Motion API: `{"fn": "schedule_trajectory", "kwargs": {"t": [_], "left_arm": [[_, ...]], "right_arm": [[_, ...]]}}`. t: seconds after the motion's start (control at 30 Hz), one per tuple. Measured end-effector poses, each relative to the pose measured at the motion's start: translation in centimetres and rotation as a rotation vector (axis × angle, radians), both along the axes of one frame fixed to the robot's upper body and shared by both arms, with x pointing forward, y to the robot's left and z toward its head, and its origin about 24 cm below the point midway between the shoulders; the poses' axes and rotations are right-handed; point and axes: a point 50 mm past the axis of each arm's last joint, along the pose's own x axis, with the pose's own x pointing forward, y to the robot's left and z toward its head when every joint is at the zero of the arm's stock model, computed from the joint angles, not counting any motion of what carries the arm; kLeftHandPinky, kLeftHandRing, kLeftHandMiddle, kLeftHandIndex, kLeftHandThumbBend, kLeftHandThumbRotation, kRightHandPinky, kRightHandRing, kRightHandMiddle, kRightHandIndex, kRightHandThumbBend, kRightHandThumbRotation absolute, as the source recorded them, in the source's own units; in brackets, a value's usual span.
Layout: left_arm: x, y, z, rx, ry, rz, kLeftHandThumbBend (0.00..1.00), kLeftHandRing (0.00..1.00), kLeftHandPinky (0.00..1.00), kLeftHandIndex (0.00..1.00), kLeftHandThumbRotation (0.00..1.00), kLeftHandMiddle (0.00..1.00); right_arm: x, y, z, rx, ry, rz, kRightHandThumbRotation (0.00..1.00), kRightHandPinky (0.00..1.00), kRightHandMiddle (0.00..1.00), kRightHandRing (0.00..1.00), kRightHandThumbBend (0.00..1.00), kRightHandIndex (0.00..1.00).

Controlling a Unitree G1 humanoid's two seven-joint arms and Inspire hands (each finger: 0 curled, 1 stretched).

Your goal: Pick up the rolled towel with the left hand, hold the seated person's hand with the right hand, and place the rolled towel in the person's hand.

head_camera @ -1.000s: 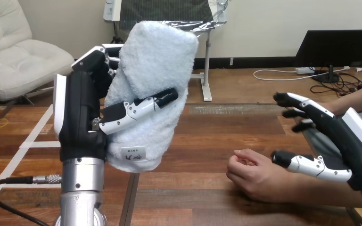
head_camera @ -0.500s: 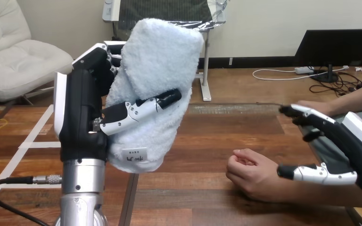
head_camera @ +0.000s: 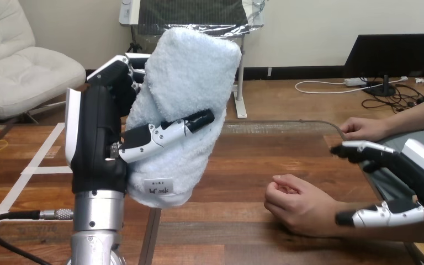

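The fluffy, pale-blue rolled terry towel (head_camera: 185, 83) stands upright in the left half of the frame, raised off the brown wooden table (head_camera: 243, 160). The robot's left hand (head_camera: 96, 141) clasps it, fingers wrapped round its back and thumb lying across its front. The towel looks light, soft and squashy, unlikely to slip or come to harm. The mid-body hold seems sound and leaves the lower end, with its small white label, free to go into a palm.

At lower right the robot's right hand (head_camera: 414, 175) is spread wide and grasps nothing, fingers above the person's forearm and thumb beside it; whether the thumb touches is hard to tell. The person's hand at lower centre (head_camera: 298, 207) rests on the table in a loose fist and likely must open first. Bare tabletop between towel and fist gives free passage, and the table's far edge runs across mid-frame behind both.
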Motion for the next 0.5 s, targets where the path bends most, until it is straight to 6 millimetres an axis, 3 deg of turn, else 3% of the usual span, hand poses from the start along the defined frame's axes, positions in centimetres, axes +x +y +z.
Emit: {"fn": "schedule_trajectory", "kwargs": {"t": [0.5], "left_arm": [[0.0, 0.0, 0.0, 0.0, 0.001, -0.001, 0.51, 0.23, 0.16, 0.37, 0.0, 0.29]], "right_arm": [[0.7, -1.3, -0.4, -0.106, 0.079, -0.006, 0.4, 0.82, 0.87, 0.86, 1.0, 0.86]]}}
